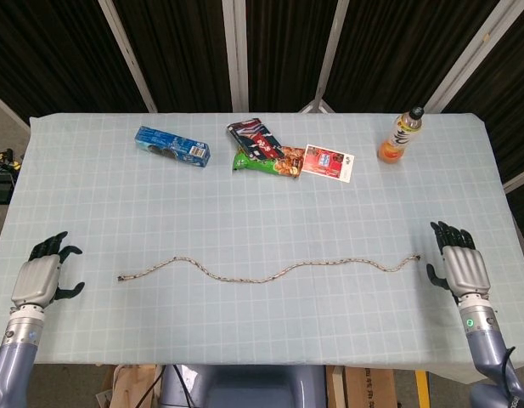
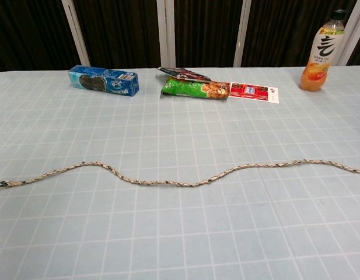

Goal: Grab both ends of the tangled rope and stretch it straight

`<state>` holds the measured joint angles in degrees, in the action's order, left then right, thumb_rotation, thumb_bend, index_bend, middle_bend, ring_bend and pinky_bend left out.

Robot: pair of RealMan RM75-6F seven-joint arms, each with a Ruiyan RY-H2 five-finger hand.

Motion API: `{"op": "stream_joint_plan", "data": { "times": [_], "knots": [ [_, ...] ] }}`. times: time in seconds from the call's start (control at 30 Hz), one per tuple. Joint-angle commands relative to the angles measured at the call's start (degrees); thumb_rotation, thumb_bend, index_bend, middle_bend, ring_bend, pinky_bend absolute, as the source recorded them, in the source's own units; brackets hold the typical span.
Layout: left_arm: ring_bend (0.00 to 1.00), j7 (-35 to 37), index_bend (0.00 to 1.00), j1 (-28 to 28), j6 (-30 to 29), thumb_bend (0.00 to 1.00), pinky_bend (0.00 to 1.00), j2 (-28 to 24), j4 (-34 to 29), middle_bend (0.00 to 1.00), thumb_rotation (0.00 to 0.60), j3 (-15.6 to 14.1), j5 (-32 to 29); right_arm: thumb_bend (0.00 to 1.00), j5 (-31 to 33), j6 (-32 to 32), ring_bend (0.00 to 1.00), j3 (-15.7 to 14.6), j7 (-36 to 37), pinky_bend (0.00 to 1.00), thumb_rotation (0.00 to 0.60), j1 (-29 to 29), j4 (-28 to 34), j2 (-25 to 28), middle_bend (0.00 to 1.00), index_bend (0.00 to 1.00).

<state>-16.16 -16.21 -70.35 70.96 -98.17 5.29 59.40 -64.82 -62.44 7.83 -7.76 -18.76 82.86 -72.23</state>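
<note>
A thin braided rope lies loose on the table in a shallow wavy line; the chest view shows the rope running from the left edge region to the right edge. My left hand sits at the table's left edge with fingers spread, a gap apart from the rope's left end. At the right edge my right hand is open, just right of the rope's right end and not holding it. Neither hand appears in the chest view.
Along the far side lie a blue biscuit box, snack packets, a red-and-white card and an orange drink bottle. The table wears a pale checked cloth.
</note>
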Motion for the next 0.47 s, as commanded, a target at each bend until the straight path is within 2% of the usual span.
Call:
{"op": "stream_joint_plan", "data": {
  "times": [0.03, 0.17, 0.3, 0.37, 0.47],
  "knots": [
    [0.00, 1.34, 0.13, 0.91, -2.19, 0.20, 0.00, -1.41, -1.45, 0.00, 0.600, -0.48, 3.74, 0.48, -0.14, -1.72, 0.00, 0.40, 0.29, 0.00, 0.600, 0.84, 2.99, 1.68, 0.00, 0.00],
    [0.00, 2.69, 0.05, 2.62, -7.45, 0.18, 0.00, -1.70, -0.20, 0.00, 0.600, -2.20, 12.50, 0.42, -2.79, -5.57, 0.00, 0.37, 1.99, 0.00, 0.600, 2.65, 7.61, 4.14, 0.00, 0.00],
    [0.00, 2.24, 0.01, 4.07, -13.27, 0.17, 0.00, -0.15, 6.09, 0.00, 0.600, -4.40, 21.84, 0.41, -8.33, -10.96, 0.00, -0.97, 3.73, 0.00, 0.600, 5.15, 10.19, 5.99, 0.00, 0.00],
    [0.00, 3.09, 0.00, 4.78, -15.54, 0.17, 0.00, 0.55, 7.92, 0.00, 0.600, -4.85, 24.56, 0.41, -10.96, -13.94, 0.00, -1.77, 3.97, 0.00, 0.600, 6.51, 10.34, 6.24, 0.00, 0.00],
    [0.00, 5.35, 0.00, 6.08, -17.58, 0.17, 0.00, 0.44, 7.47, 0.00, 0.600, -5.52, 26.44, 0.41, -14.51, -18.27, 0.00, -3.04, 3.87, 0.00, 0.600, 8.58, 9.95, 6.27, 0.00, 0.00]
  ]
}}
